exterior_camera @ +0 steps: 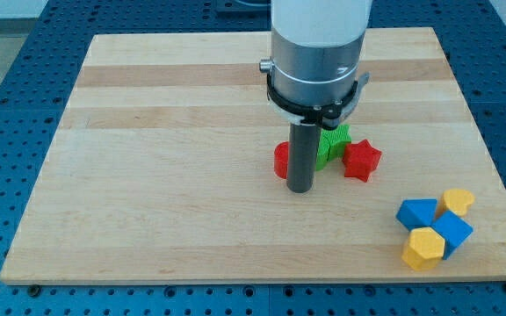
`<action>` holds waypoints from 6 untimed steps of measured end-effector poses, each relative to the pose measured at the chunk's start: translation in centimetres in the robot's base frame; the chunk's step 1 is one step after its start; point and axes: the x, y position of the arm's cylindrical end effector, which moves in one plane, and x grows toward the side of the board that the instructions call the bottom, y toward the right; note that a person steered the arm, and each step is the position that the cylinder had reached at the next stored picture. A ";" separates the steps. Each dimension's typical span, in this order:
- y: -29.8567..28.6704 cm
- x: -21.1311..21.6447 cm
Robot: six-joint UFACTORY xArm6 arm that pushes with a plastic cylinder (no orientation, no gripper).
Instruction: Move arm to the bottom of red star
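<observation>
My tip (300, 189) rests on the wooden board (165, 175) just below the middle cluster, a plain rod end with nothing clamped or held. The red star (361, 161) lies at about 2 o'clock from my tip, close but apart from it. A second red block (280, 160), its shape partly hidden by my rod, sits at about 10 o'clock, touching or nearly touching the rod. A green block (331, 145), also half hidden, stands between the 2 red pieces and is a little apart from the star's left side.

At 4 o'clock, well apart and near the board's bottom right corner, 4 blocks huddle together: a blue block (416, 212), a yellow heart-like block (457, 201), a larger blue block (451, 233) and a yellow hexagonal block (423, 248).

The strip directly under the red star is bare wood. The board's whole left half lies open, as does its top band.
</observation>
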 end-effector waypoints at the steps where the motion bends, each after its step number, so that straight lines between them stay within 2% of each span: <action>1: -3.6 2.8; 2: -5.9 3.6; 6: 8.8 1.3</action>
